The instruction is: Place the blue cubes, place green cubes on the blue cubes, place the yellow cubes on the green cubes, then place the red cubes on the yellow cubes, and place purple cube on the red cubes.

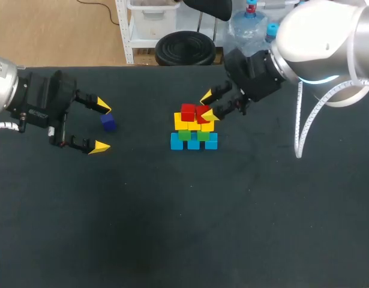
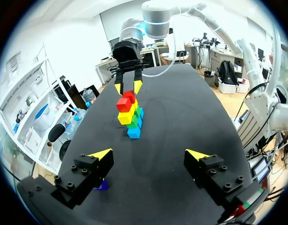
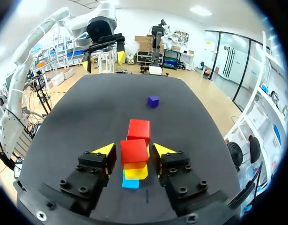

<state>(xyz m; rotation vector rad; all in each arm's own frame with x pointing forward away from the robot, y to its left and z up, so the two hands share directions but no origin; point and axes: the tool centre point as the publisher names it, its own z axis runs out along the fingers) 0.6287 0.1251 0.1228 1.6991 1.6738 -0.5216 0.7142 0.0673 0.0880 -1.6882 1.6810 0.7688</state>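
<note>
My left gripper (image 1: pixel 101 126) hangs spread wide toward the black table's (image 1: pixel 172 228) left edge. The small purple cube (image 1: pixel 108 123) lies by its tips, partly hidden behind one finger from the wrist. Farther, mid-table, well apart from every edge: blue cubes (image 1: pixel 194 142), green cubes (image 1: pixel 185 135), yellow cubes (image 1: pixel 179 122), red cubes (image 1: pixel 188 112) stacked upward. My right gripper (image 1: pixel 209 105) straddles one red cube; whether it grips, I cannot tell.

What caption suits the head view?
Right gripper at a red cube topping the blue-green-yellow cube stack; open left gripper near a small purple cube.
</note>
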